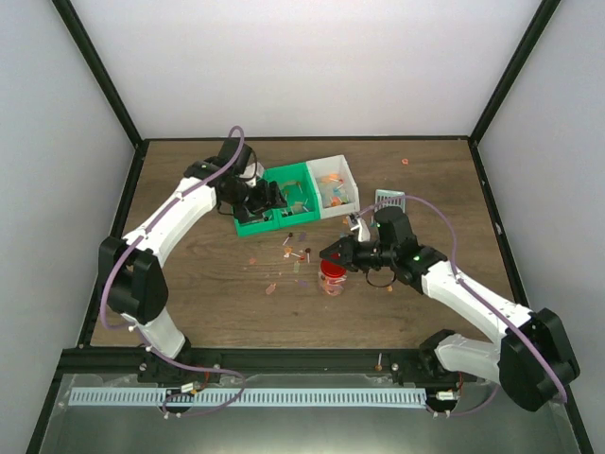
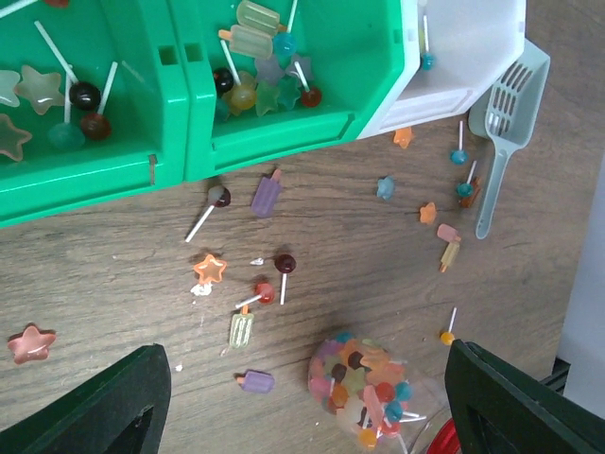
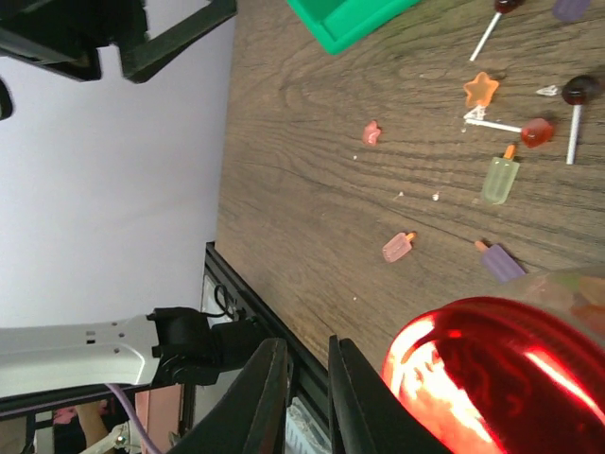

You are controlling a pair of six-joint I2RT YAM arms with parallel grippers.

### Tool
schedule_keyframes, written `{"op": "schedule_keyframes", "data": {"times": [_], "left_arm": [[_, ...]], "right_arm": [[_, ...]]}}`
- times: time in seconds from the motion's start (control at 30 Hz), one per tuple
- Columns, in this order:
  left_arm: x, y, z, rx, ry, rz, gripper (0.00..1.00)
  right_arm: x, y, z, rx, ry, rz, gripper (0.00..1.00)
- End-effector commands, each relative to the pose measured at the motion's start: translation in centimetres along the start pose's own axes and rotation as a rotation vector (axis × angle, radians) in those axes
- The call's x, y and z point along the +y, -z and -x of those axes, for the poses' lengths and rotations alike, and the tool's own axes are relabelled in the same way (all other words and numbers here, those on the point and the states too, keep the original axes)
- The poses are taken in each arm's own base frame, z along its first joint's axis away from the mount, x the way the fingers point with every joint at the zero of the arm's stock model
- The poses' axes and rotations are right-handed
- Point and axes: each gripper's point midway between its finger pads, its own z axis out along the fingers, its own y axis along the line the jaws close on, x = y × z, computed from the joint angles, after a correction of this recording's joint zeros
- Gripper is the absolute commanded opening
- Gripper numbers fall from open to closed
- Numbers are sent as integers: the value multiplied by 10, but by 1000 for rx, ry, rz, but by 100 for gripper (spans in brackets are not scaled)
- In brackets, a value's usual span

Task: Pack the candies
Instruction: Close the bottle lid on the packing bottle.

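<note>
On tabletop (image 2: 95,246), tiny multicoloured candies (image 2: 285,263) (lollipops, stars), left gripper (image 2: 307,348) wide, right gripper (image 3: 304,352) near-closed, both empty

Items you cannot read in full:
- Red lid (image 3: 492,378): blurred, cut off by the right wrist view's bottom and right edges.
- Jar (image 2: 364,388): its lower side runs off the left wrist view's bottom edge.
- Green tray (image 2: 170,142), white bin (image 2: 463,76): cropped at the top.
- Left gripper (image 2: 304,350): you get only two dark finger wedges.
- Candies (image 1: 271,288) between tray and the table's (image 1: 189,303) near edge: too small overhead to sort by kind.
</note>
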Motion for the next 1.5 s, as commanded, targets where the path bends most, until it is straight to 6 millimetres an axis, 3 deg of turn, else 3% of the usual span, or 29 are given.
{"op": "schedule_keyframes", "data": {"times": [0.0, 0.4, 0.73, 1.13, 1.27, 1.47], "left_arm": [[-6, 16, 9, -49, -22, -50, 81], [7, 11, 3, -19, -16, -46, 81], [17, 5, -8, -6, 2, -45, 81], [20, 3, -13, 10, 3, -39, 81], [21, 3, -14, 15, -3, -36, 81], [21, -1, -12, 22, -5, -39, 81]], "right_arm": [[10, -3, 13, -35, 36, 13, 15], [-7, -13, 1, 23, 8, 7, 15], [19, -2, 2, 5, 79, 91, 16], [-24, -18, -21, 86, 47, 40, 15], [-19, -17, -14, 74, 69, 47, 15], [18, -6, 4, 30, 138, 110, 16]]}}
